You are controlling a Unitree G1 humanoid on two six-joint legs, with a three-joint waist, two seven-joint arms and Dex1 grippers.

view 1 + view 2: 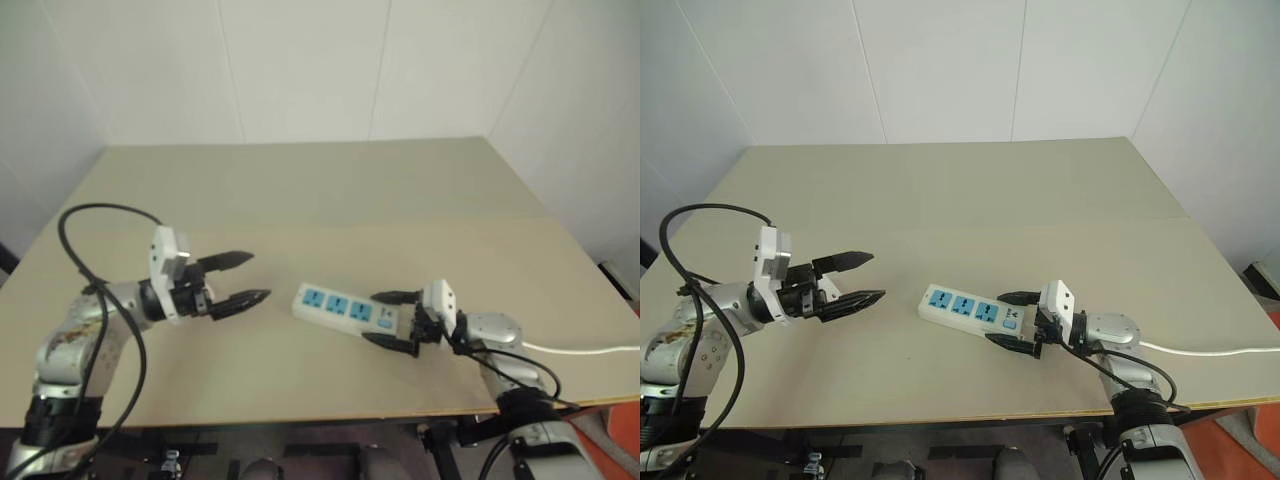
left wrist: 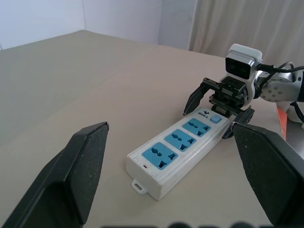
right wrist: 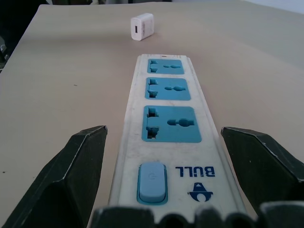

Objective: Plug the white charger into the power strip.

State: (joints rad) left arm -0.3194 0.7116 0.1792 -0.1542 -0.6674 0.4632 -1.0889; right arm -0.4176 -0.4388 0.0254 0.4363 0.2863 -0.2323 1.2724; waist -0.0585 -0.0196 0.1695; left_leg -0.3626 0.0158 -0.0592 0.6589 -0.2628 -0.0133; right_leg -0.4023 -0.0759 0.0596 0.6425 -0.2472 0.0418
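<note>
Your right gripper (image 1: pixel 398 322) stands open astride the switch end of the power strip (image 1: pixel 338 309). The white charger (image 3: pixel 142 26) lies past its far end, probably nearer your open left gripper (image 1: pixel 243 278).

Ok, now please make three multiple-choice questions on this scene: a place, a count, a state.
1. Where is the white charger? A) in a socket B) in the left gripper C) on the table, beyond the power strip's end away from the switch.
2. How many blue socket faces has the strip? A) three B) two C) four.
3. How is the right gripper? A) shut on the cord B) open, astride the strip's switch end C) shut on the charger.
Answers: 1 C, it lies alone past the last socket; 2 A, three faces in a row; 3 B, a gap shows between each finger and the strip.
</note>
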